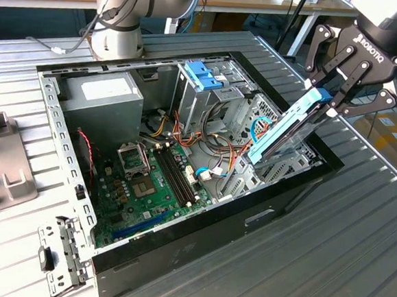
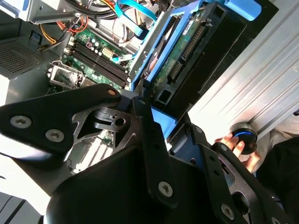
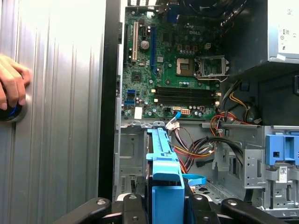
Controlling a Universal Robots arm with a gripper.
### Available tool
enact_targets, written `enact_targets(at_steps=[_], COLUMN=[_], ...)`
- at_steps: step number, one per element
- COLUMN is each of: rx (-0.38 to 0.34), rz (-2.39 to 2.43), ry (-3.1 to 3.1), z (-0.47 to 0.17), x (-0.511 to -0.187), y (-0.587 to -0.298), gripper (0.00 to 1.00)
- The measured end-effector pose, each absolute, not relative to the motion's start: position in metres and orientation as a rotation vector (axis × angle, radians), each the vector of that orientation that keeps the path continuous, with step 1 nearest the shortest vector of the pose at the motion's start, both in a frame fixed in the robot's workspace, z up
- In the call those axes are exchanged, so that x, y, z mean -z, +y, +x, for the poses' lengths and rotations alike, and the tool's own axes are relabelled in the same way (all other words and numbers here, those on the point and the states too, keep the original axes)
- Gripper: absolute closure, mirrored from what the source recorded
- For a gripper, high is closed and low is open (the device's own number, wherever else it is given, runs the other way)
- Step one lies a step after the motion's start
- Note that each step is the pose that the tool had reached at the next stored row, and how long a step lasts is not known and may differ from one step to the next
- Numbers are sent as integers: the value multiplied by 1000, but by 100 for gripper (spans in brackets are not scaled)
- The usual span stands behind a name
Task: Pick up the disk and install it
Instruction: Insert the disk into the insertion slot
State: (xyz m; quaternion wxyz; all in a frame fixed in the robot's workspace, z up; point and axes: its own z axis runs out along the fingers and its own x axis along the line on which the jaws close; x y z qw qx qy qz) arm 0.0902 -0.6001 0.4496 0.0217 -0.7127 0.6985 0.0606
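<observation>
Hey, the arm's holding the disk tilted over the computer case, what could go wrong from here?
The tool grips the disk by one end, so it may pivot or slip. Orange wires beside it could get pinched. A hand rests on the table nearby.

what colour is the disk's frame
The disk's frame is light blue, its end tab brighter blue; best in the first wrist view.

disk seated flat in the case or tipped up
Tipped up, not seated. In the exterior view the disk leans steeply, lower end inside the case, upper end clamped in the gripper.
</observation>
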Motion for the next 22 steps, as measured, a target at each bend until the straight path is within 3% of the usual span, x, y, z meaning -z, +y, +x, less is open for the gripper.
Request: enact_targets(at_steps=[22], rx=[-186], rz=[-2167], ry=[2203], z=[90], x=[-434], y=[-598], gripper=[63])
